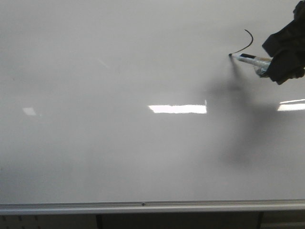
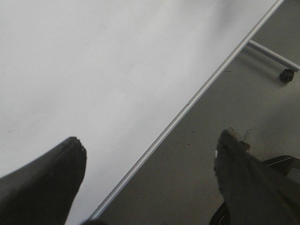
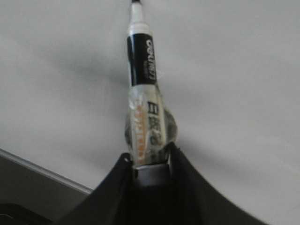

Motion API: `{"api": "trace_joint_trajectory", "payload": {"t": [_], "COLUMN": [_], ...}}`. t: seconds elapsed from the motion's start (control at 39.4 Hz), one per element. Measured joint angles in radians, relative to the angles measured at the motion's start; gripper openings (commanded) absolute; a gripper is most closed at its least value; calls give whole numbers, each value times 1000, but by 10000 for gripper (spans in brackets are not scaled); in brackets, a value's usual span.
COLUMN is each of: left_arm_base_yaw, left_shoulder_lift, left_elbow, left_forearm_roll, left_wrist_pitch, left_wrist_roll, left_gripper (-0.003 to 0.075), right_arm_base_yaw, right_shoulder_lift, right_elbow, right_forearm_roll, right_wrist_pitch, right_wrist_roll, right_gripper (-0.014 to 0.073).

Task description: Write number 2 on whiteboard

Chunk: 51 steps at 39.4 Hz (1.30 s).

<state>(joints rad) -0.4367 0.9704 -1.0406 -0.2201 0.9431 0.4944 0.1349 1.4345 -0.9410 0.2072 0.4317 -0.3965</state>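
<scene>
Right tool (image 3: 150, 157) clamps marker (image 1: 250, 58), tip seemingly touching whiteboard (image 1: 119, 119).

Marker (image 1: 250, 59) tip on whiteboard (image 1: 119, 95), upper right, at stroke's (image 1: 244, 43) end

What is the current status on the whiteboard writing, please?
Right gripper shut on marker, tip at the whiteboard. Left gripper open, idle. Number 2 partial: curved hook only, no base line. Nothing in the way.
</scene>
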Motion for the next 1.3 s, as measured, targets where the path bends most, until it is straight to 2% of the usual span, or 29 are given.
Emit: {"api": "trace_joint_trajectory", "payload": {"t": [0.15,0.41,0.61,0.76,0.94,1.09,1.3], "left_arm_base_yaw": [0,0,0,0,-61,-207,-384], "left_shoulder_lift": [0,0,0,0,24,95,199], "left_elbow": [0,0,0,0,-24,-62,-109], "left_forearm_roll": [0,0,0,-2,-53,-118,-129], "left_wrist_pitch": [0,0,-2,-12,30,76,70], "left_wrist_roll": [0,0,0,15,141,227,252], "left_gripper": [547,547,547,547,547,547,547], "right_arm_base_yaw": [-9,-134,-108,-4,187,372,499], "right_shoulder_lift": [3,3,-42,-173,-283,-330,-339], "right_elbow": [-2,-6,-6,-6,-6,-6,-6], "right_forearm_roll": [0,-6,9,15,33,99,156], "right_wrist_pitch": [6,35,53,173,381,514,565], "right_wrist_roll": [0,0,0,-22,-206,-349,-401], "right_gripper": [16,16,16,16,16,16,16]}}
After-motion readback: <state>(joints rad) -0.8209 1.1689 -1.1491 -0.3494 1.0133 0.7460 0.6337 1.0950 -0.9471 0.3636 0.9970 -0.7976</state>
